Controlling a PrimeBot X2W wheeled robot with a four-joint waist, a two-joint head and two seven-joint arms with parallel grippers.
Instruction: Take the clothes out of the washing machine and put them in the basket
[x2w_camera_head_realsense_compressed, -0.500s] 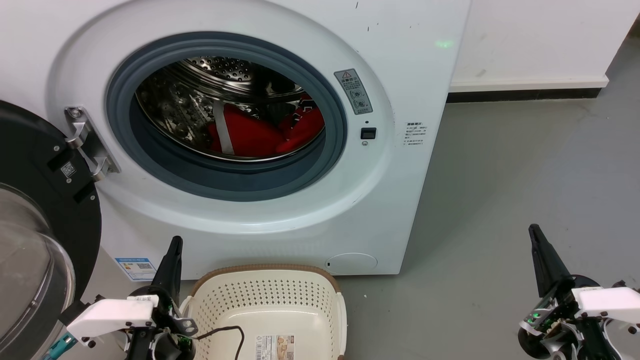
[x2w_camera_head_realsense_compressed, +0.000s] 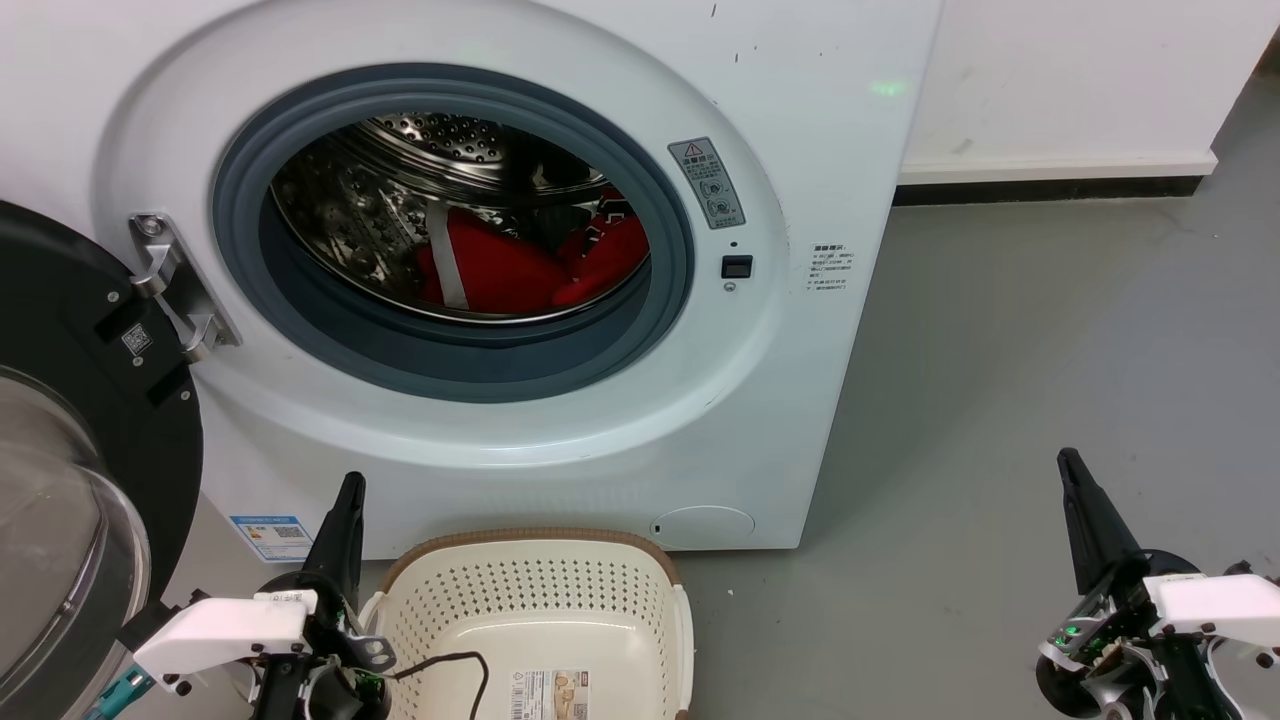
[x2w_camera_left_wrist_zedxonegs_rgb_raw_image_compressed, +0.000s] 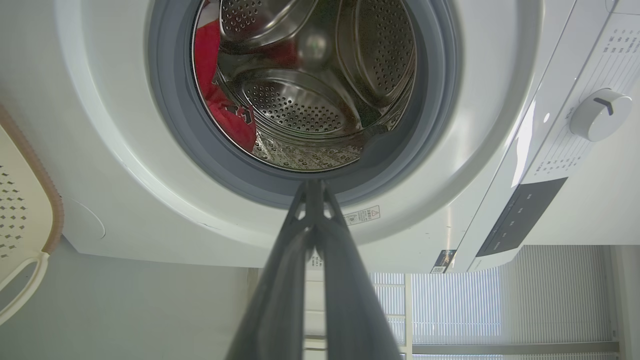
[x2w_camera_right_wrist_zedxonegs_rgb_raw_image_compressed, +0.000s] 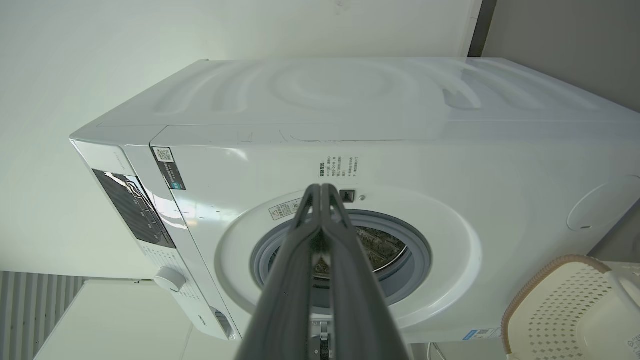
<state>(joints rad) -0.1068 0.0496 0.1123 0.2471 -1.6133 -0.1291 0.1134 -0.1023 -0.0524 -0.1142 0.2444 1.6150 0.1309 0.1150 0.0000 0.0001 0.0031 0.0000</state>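
While both arms rest low: clothes (x2w_camera_head_realsense_compressed: 500, 268), red, soft, likely light and limp, heaped at the drum bottom inside the washing machine (x2w_camera_head_realsense_compressed: 600, 440); best pinched at a raised fold; basket (x2w_camera_head_realsense_compressed: 530, 537) on the floor before the machine; left gripper (x2w_camera_head_realsense_compressed: 350, 485) beside it, right gripper (x2w_camera_head_realsense_compressed: 1068, 462) well apart; both point about level, fingers pressed together.

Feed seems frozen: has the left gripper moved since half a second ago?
No. The left gripper sits at the same spot beside the basket rim, under the washing machine front.
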